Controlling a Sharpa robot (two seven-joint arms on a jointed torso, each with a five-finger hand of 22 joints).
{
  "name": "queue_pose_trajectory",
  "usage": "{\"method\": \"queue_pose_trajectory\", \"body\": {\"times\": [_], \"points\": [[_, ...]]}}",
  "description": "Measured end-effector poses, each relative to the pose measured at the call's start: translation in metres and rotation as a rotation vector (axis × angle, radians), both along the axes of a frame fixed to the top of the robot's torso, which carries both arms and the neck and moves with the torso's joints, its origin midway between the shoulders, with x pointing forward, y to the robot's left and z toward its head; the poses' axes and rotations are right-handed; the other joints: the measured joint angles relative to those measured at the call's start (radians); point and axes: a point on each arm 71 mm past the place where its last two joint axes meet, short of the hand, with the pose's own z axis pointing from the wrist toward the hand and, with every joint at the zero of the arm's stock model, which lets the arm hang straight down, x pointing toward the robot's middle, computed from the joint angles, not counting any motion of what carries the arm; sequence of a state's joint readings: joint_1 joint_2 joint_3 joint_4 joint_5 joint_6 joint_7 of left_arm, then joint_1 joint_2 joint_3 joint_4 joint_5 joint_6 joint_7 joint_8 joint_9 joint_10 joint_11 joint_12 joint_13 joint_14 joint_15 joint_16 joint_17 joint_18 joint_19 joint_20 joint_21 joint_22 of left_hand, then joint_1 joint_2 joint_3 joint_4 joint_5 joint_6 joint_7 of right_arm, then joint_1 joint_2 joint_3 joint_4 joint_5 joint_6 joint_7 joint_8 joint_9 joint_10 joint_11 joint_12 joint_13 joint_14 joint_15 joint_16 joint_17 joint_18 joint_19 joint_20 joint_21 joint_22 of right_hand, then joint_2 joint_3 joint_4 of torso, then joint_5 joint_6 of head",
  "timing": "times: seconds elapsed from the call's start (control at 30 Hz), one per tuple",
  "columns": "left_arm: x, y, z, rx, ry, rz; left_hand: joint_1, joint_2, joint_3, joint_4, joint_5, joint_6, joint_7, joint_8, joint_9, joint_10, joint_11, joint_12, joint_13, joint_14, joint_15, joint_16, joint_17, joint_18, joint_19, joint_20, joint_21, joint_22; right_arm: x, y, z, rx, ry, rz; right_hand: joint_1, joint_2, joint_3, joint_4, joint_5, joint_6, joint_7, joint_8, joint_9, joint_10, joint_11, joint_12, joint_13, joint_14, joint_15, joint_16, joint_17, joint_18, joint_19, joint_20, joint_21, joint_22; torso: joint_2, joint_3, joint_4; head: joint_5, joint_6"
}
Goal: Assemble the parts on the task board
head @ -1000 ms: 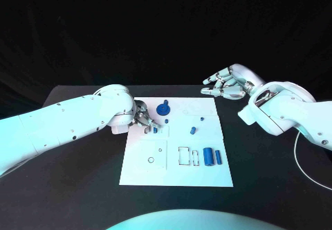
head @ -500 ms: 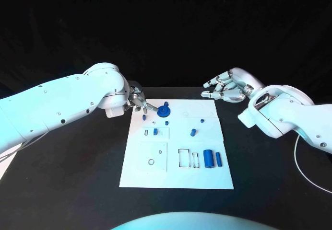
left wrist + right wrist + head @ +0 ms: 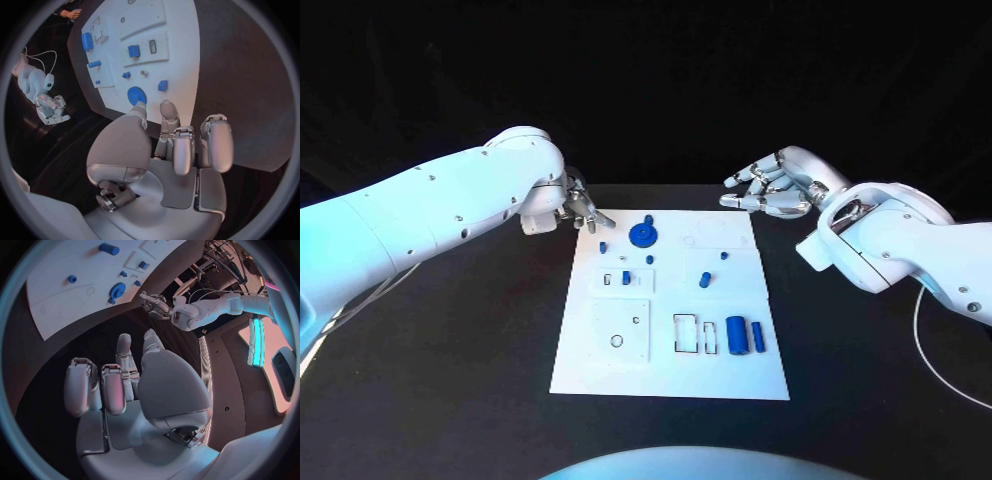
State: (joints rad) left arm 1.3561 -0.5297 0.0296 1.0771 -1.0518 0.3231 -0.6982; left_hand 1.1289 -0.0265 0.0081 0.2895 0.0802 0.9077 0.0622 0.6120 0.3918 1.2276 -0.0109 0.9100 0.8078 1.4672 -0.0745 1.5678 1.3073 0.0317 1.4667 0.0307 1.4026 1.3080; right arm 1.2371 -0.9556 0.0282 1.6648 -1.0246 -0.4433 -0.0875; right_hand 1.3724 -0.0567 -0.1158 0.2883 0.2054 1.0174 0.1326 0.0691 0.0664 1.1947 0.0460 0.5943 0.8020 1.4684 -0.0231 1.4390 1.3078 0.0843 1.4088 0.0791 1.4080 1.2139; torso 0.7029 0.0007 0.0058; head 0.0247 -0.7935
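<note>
A: Head view, left to right. Left hand (image 3: 581, 213) hangs with its fingers over the task board's far-left corner. Fingers loosely apart, nothing in them as far as I can see; left wrist view agrees, palm bare.

B: Board contents?

A: Blue gear (image 3: 643, 235) near the far edge, a tiny blue piece (image 3: 609, 244) beside it, two more nearby. Small blue block (image 3: 626, 276) standing in the left square plate, looks seated. Blue peg (image 3: 705, 276) mid-board, lying tilted, looks loose, with a tiny blue dot (image 3: 721, 254) just beyond it. Big blue cylinder (image 3: 734, 332) and slimmer blue bar (image 3: 756, 335) side by side at the right, beside an outlined rectangular slot (image 3: 685, 332) that looks unfilled.

B: Right hand?

A: Right hand (image 3: 773, 187) hovers past the board's far-right corner, fingers curled partway, holding nothing. Right wrist view also shows a bare palm.

B: Progress?

A: Early to middle, my guess. Gear and block maybe placed; peg, cylinder and bar look unplaced, the slot and a ring-marked hole (image 3: 616, 340) on the near-left plate look open.

B: Counts?

A: Two hands, one board. Blue parts: about nine visible – one gear, one block, one peg, one cylinder, one bar, four tiny pieces. Tiny ones are too small to identify.
</note>
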Motion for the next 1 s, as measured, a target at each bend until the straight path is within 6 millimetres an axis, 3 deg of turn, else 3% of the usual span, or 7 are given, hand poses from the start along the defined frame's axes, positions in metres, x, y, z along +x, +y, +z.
{"method": "queue_pose_trajectory", "body": {"times": [0.2, 1.0], "points": [[0.004, 0.000, -0.009, 0.024, 0.029, 0.003, -0.012, 0.012, -0.038, 0.003, -0.026, 0.016, -0.009, 0.009, -0.001, 0.015, -0.007, 0.019, 0.011, 0.000, 0.000, 0.000, 0.001, 0.000, 0.000, 0.000, 0.012, 0.000, 0.000, 0.000, 0.000, 0.001, 0.000, 0.001, 0.000, 0.000, -0.003, -0.003, 0.006, 0.000, 0.000, 0.000, 0.000, 0.000, 0.000, 0.000, 0.000, 0.000, 0.000, 0.000, 0.000, 0.000, 0.000, 0.000, 0.000, 0.000, 0.002, -0.0002, -0.0005, 0.004, 0.003], [0.005, -0.005, -0.021, 0.053, 0.084, -0.037, -0.008, 0.024, -0.059, -0.002, -0.027, 0.030, -0.016, 0.018, 0.000, 0.034, -0.013, 0.043, 0.033, 0.000, 0.000, 0.000, 0.001, 0.000, 0.000, 0.000, 0.025, 0.000, 0.001, 0.001, 0.000, 0.002, -0.002, 0.003, 0.000, 0.000, -0.003, -0.003, 0.014, 0.000, 0.000, 0.000, 0.000, 0.000, 0.000, 0.000, -0.001, 0.000, 0.000, -0.004, 0.000, 0.000, 0.000, 0.000, 0.000, 0.000, 0.000, 0.0009, -0.0003, 0.005, -0.010]]}}
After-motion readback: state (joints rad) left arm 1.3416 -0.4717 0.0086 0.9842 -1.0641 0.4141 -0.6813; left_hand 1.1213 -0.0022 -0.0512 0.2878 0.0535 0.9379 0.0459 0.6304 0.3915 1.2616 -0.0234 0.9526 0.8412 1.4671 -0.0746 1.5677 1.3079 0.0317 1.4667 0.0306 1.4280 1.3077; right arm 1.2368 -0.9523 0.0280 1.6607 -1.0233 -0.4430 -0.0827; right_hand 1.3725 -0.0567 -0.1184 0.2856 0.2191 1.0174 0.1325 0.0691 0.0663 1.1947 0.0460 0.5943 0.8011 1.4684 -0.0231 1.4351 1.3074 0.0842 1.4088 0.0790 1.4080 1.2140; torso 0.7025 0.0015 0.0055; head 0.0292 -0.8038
